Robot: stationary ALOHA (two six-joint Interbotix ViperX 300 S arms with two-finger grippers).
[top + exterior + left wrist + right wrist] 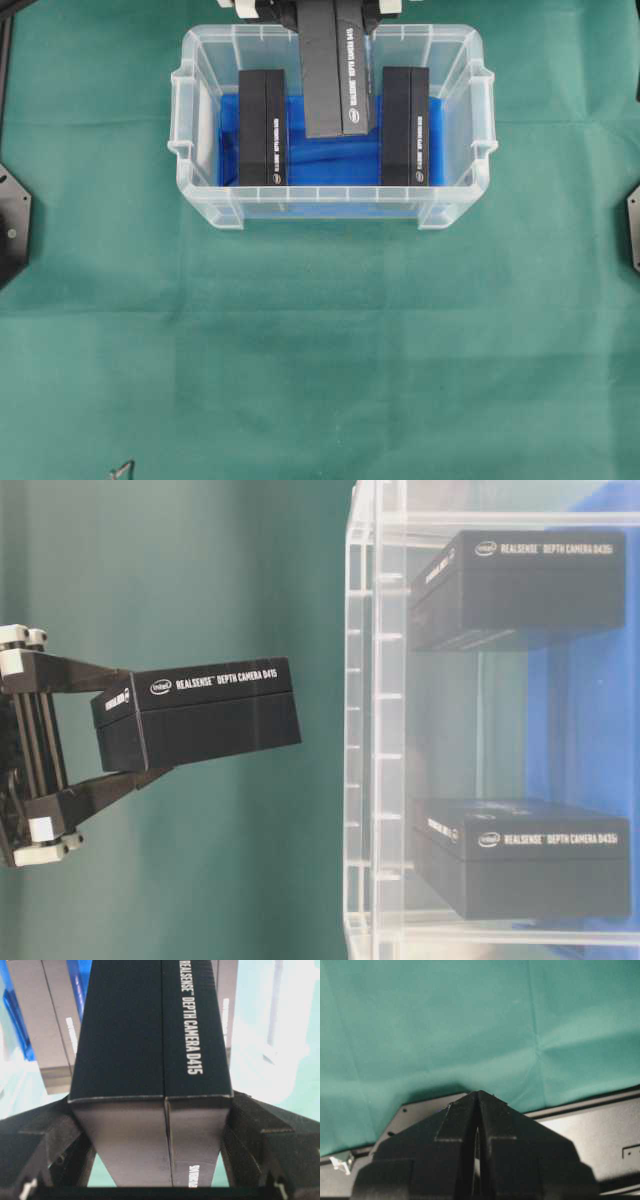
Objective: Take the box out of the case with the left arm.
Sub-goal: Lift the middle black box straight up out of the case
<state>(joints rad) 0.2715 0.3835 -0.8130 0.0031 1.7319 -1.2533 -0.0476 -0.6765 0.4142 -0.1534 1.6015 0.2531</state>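
Black fingers (250, 1125) of the left gripper (110, 732) stand fairly wide apart and pinch a black box (200, 715) by its two broad sides, one finger on each, near one end of it. White lettering on the box reads "RealSense Depth Camera D415". In the table-level view, which looks turned on its side, the held box hangs wholly outside the open rim of the case (358, 720), with a clear gap between the two and nothing else touching it. From overhead, the box shows over the far middle of the case, its end covering part of the far wall. Two more black boxes of the same kind remain inside, one at the left (263, 127) and one at the right (405, 126), each resting on a long narrow side on the blue cloth (330, 160) that lines the bottom, with a gap between them. The clear plastic case sits on a green cloth (320, 350) covering the table. Over toward the edge of that cloth, the right gripper (478, 1097) has its two black fingers pressed together at the tips, holding nothing, above a black plate (590, 1130).
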